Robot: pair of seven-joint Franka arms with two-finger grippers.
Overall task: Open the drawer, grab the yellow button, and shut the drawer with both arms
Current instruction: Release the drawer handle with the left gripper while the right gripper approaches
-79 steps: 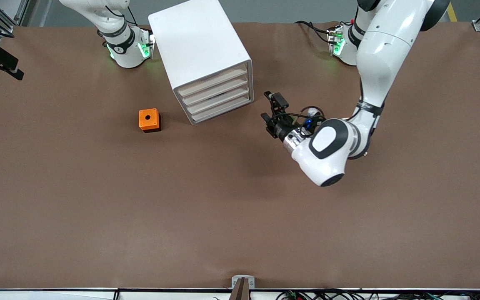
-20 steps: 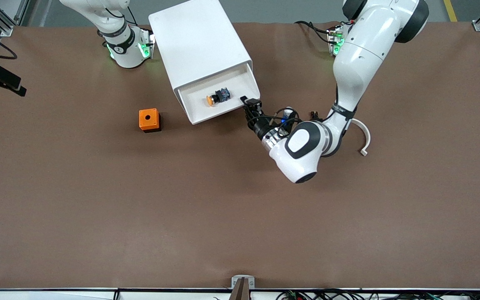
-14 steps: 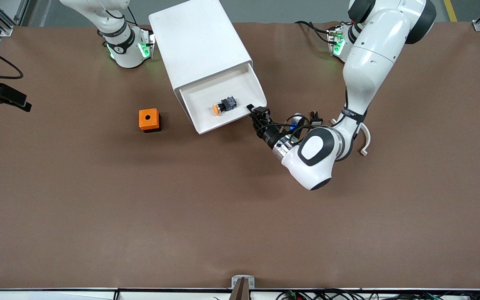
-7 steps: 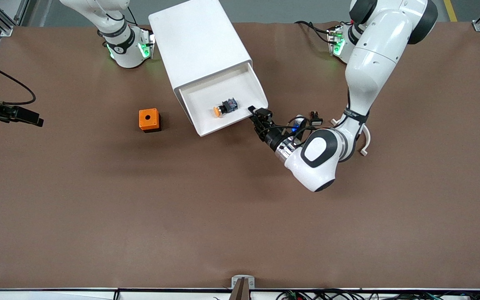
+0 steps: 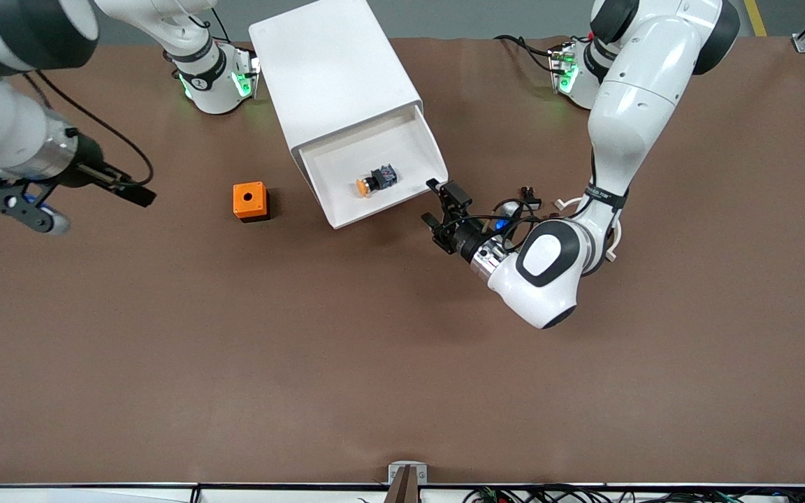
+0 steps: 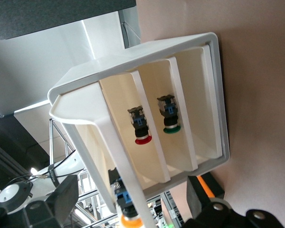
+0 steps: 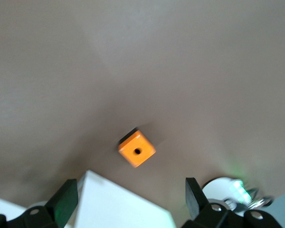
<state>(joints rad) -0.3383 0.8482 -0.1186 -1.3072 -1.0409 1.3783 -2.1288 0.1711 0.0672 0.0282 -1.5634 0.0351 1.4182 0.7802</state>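
Note:
The white cabinet [image 5: 336, 77] has its top drawer [image 5: 346, 206] pulled out. The button [image 5: 372, 179], black with an orange cap, lies in the drawer. My left gripper [image 5: 441, 208] is open and empty, just off the drawer's front corner at the left arm's end. In the left wrist view the drawer's front lip [image 6: 116, 156] runs between my left gripper's [image 6: 130, 206] fingers, and the button [image 6: 129, 219] shows past the lip. My right gripper [image 5: 133, 194] is open and empty, over the table beside the orange cube [image 5: 249, 201], toward the right arm's end.
The orange cube with a black hole [image 7: 137, 150] stands beside the cabinet, toward the right arm's end. Lower drawers hold a red-capped button [image 6: 141, 128] and a green-capped one [image 6: 169, 114]. A small black part [image 5: 529, 189] and a white curved piece [image 5: 566, 202] lie by the left arm.
The left gripper pulled the top drawer out, then let go, opened and backed off a little. The right arm has swung in from the right arm's end toward the orange cube.

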